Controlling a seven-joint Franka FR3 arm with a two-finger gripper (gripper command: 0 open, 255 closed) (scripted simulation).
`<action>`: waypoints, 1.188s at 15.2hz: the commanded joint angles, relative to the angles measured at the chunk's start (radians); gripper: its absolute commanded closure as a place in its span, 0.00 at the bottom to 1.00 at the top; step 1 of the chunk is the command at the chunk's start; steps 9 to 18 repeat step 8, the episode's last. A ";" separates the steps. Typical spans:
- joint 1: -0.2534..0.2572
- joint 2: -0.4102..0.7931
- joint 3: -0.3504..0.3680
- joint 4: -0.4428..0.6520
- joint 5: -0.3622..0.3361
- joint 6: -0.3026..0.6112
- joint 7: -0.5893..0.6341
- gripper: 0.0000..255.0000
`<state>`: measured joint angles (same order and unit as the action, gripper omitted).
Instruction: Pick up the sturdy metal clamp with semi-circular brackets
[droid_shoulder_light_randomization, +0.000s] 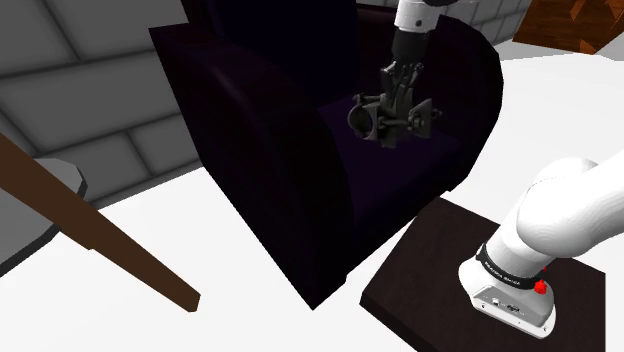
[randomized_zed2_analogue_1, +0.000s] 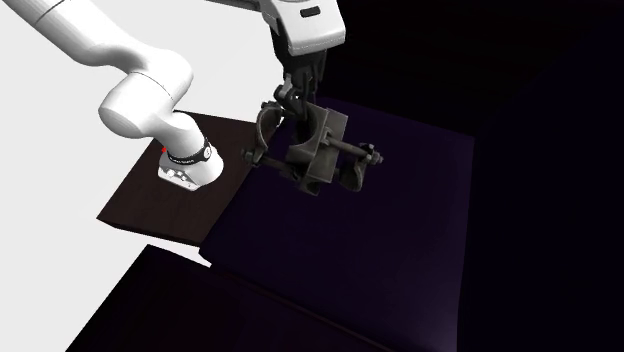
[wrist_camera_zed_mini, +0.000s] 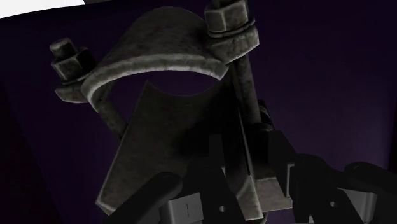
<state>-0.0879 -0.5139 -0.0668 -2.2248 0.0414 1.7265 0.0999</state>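
**Clamp's in the gripper, over the armchair seat**

Biggest thing here is the dark purple, nearly black padded armchair. It sits on a white floor with the flat dark brown stand just beside it. The white Franka arm goes from the stand up and over the seat.

The weathered dull-grey metal clamp hangs under the hand, above the seat cushion. I can't tell if it's fully clear of the cushion. It has a semi-circular bracket arching over a flat plate with a matching round cut-out, plus long bolts capped with hex nuts. Its long axis lies roughly side to side in the shoulder view, with the round opening at that view's left end.

The all-black two-finger gripper comes down from above, closed on the clamp and pinching its flat plate.
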 joint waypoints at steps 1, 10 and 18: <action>0.000 0.001 -0.001 0.028 -0.001 -0.026 0.000 1.00; 0.001 0.012 0.000 0.107 0.000 -0.093 0.004 1.00; 0.001 0.012 0.000 0.107 0.000 -0.093 0.004 1.00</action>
